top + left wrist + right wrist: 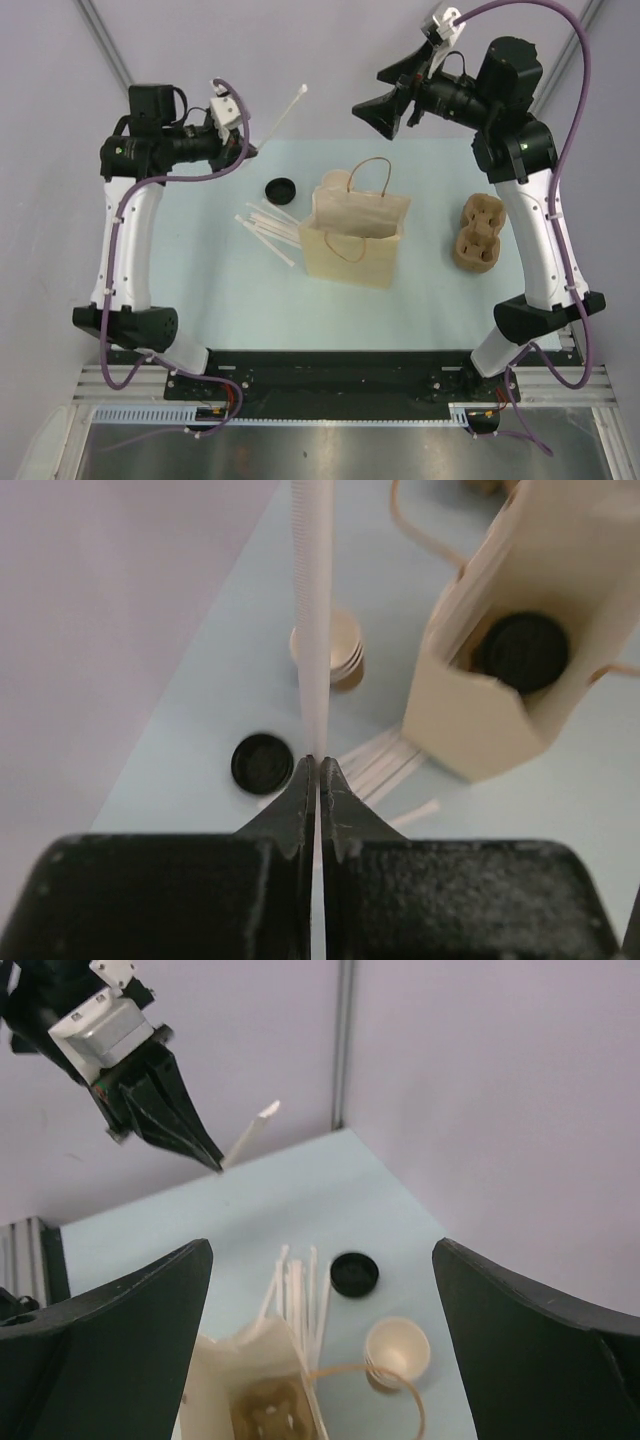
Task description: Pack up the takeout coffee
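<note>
- Takeout coffee (525, 652): stands inside the paper bag (350, 255) at mid-table. Only its black lid shows, because the bag walls hide the cup body.
- Loose straws (268, 228): fanned just left of the bag, within the left arm's reach.
- Stack of cups (335, 645): behind the bag, largely hidden from overhead.
- Left gripper (317, 765): pressed together on one wrapped straw (312, 630), held high above the back-left part of the table; judged bound for the bag.
- Right gripper (385, 95): spread wide and empty, high at far right, probably keeping the bag mouth free.
</note>
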Robot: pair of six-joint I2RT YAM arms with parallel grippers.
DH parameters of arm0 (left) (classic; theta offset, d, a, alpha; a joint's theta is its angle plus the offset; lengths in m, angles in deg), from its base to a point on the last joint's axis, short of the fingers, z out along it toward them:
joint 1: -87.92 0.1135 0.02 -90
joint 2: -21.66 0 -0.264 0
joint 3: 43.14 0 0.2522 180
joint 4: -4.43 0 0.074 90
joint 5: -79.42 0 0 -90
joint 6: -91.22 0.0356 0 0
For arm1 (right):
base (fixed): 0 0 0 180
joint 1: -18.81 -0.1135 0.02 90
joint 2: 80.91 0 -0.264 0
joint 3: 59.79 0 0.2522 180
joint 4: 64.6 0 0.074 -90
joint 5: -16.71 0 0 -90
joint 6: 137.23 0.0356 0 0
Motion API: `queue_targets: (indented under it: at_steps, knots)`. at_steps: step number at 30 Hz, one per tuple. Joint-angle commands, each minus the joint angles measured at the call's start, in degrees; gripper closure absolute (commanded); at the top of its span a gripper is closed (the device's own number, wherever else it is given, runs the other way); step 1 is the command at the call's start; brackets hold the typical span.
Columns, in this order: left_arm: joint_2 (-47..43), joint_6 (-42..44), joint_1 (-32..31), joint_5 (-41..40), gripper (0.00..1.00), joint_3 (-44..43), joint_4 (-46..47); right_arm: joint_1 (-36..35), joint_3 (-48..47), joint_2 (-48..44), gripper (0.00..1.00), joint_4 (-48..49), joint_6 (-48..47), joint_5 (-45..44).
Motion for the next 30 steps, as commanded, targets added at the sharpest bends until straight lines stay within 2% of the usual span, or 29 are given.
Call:
queue_targets:
  at_steps: [1,5,10,14,21,26,30]
  knots:
    - [-4.7,-18.9,-5.9,7.6,1.00,1.3,14.7,-2.6,-4.9,2.7,0.03,8.2,8.5,5.2]
    - [-4.5,-26.7,-10.1,10.4,1.00,0.5,19.7,-3.1,-5.4,2.4,0.04,9.7,10.6,5.1]
    - [-2.9,-28.2,-17.1,10.3,1.00,2.1,21.3,-2.8,-4.8,0.4,0.02,6.6,9.7,4.0]
    - [-1.5,-31.1,-20.4,10.4,1.00,4.6,25.4,-2.6,-2.7,-3.0,0.00,2.9,8.0,1.9]
    - [1.0,-27.9,-24.0,9.6,1.00,8.0,23.4,0.9,0.7,-7.7,0.00,-3.8,5.7,-1.1]
    - [2.2,-24.6,-25.6,8.5,1.00,10.7,21.5,3.3,9.1,-12.5,0.00,-4.8,5.3,-2.9]
    - [2.2,-21.8,-25.7,6.8,1.00,14.2,20.2,4.7,11.6,-13.9,0.00,-6.7,3.9,-3.7]
